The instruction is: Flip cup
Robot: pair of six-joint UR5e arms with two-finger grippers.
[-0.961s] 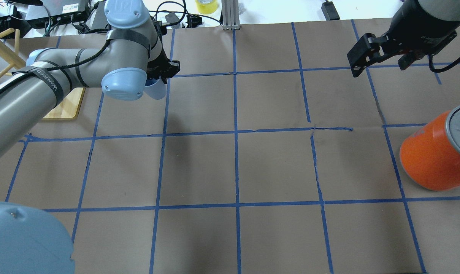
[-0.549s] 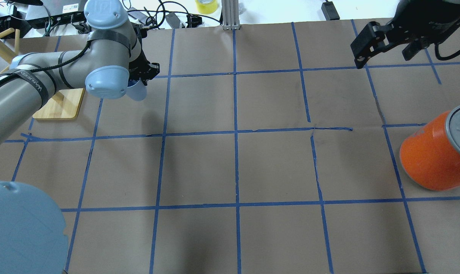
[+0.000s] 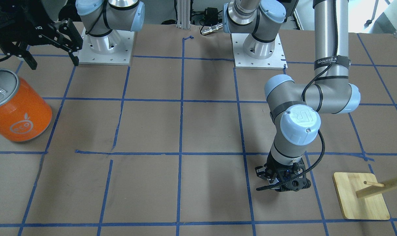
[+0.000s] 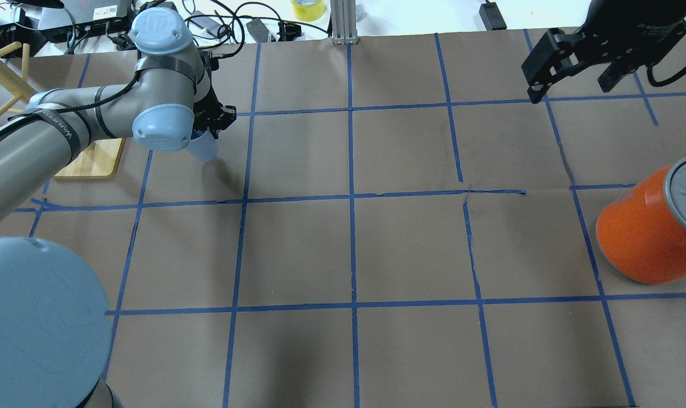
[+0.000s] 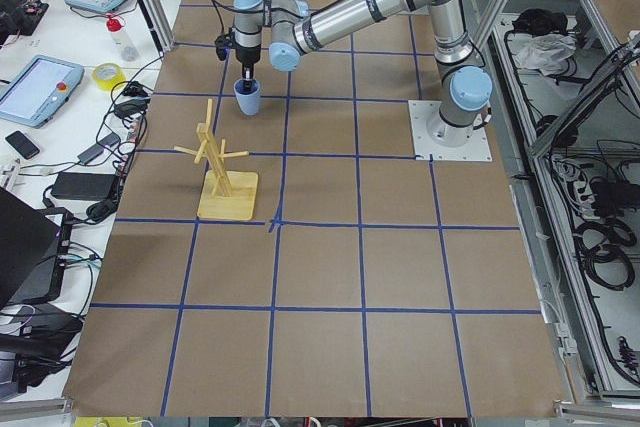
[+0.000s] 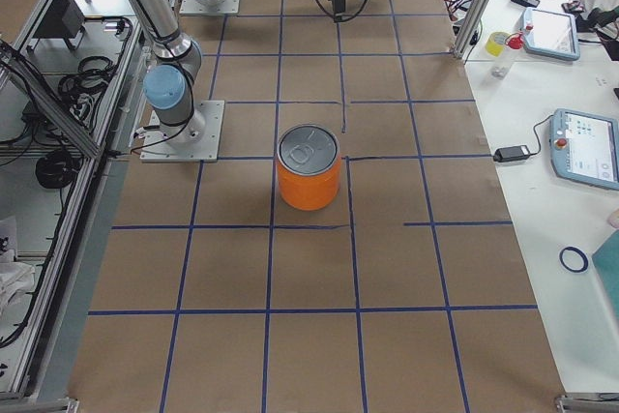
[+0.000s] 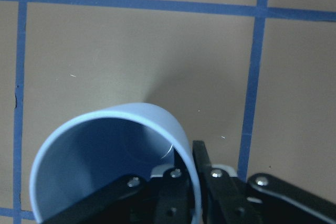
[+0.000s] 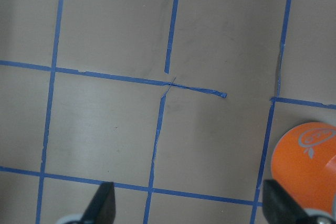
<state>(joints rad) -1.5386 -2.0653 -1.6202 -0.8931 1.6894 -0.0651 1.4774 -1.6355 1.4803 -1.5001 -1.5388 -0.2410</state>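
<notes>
A: Overhead first: where is the cup [image 4: 205,148]?
B: Towards the far left, hanging by its rim from the left gripper [image 4: 206,131]. The right gripper [image 4: 575,72] sits at the far right corner, fingers wide apart and holding nothing, probably kept out of the way.
A: And the front view?
B: The left gripper points straight down and hides the cup almost wholly. The can [image 3: 19,108] stands well apart on the other side, so it blocks nothing.
A: The left side view?
B: The cup hangs mouth up, low over the table [image 5: 330,277]; whether its base touches cannot be told. The rack [image 5: 222,162] stands near and is the one thing a swing of the arm could catch.
A: Why hold it at the rim?
B: The left wrist view shows one finger inside the wall and one outside, pinched on it. That pinch lets the wrist turn the cup over. The mouth faces the camera, but no flip shows yet.
A: The right wrist view?
B: Two tips far apart, bare paper below, the can at the edge
</notes>
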